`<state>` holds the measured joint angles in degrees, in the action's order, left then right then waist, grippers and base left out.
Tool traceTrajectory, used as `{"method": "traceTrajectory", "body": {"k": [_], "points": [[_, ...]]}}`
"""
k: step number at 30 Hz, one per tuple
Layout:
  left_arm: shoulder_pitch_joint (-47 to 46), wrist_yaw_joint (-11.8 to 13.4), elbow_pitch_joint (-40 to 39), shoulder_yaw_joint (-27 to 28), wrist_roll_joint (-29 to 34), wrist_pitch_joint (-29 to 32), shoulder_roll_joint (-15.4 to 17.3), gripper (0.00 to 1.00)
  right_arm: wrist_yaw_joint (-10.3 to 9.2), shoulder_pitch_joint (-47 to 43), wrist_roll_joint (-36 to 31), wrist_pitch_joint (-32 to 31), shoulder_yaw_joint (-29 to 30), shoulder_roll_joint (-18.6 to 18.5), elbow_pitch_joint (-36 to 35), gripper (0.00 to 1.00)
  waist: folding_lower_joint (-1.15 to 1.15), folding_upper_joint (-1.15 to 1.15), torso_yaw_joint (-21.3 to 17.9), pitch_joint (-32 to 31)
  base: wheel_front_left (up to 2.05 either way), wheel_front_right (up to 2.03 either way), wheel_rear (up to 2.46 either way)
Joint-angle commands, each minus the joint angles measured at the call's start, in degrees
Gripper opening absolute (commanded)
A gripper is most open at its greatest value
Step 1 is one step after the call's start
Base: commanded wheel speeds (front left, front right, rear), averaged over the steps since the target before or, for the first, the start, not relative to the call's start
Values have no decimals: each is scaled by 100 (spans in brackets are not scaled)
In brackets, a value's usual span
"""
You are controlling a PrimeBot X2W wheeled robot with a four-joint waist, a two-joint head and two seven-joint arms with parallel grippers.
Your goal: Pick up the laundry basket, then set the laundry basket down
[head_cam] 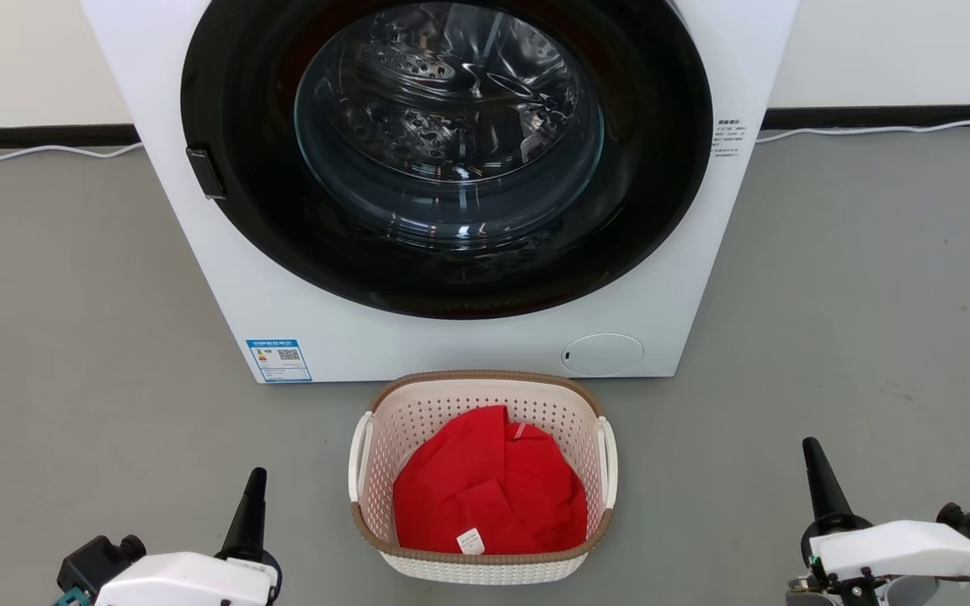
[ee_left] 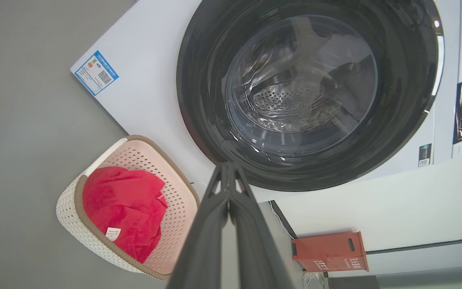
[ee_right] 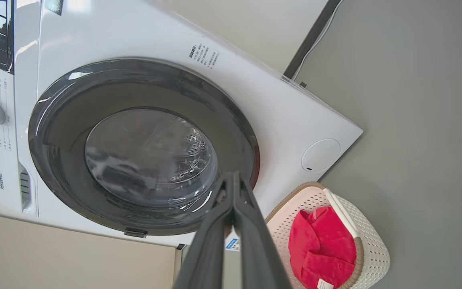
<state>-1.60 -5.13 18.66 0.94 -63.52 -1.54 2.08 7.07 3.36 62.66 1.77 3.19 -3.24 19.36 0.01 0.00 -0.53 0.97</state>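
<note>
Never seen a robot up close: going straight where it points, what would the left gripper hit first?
The left gripper would probably meet the front of the washing machine, near the lower rim of its dark door, though depth is unclear. The laundry basket sits aside.

White washing machine point(head_cam: 451, 328), red box point(ee_left: 329, 251)

The left gripper point(head_cam: 257, 481), a pair of long dark tapered fingers, rises from the white moulded left wrist housing point(head_cam: 186, 581) low at the left of the head view. Its fingers are pressed together into one spike that tilts slightly right. The right gripper point(head_cam: 814, 454) stands on the white moulded right wrist housing point(head_cam: 902, 545) low at the right, with its fingers likewise pressed together and leaning slightly left. In each wrist view the fingertips meet, with only a thin slit lower down.
</note>
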Motion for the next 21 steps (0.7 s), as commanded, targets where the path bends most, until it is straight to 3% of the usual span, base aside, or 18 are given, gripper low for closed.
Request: {"method": "traceTrajectory", "body": {"k": [1, 21], "points": [[-281, -75, -183, 151, -182, 35, 55, 0, 27, 230, 195, -70, -43, -28, -193, 0, 0, 0, 2, -3, 0, 0, 0], [-360, -146, -304, 330, -1359, 373, 66, 0, 33, 253, 1403, -404, 124, 0, -342, 0, -1, 0, 25, -36, 0, 0, 0]]}}
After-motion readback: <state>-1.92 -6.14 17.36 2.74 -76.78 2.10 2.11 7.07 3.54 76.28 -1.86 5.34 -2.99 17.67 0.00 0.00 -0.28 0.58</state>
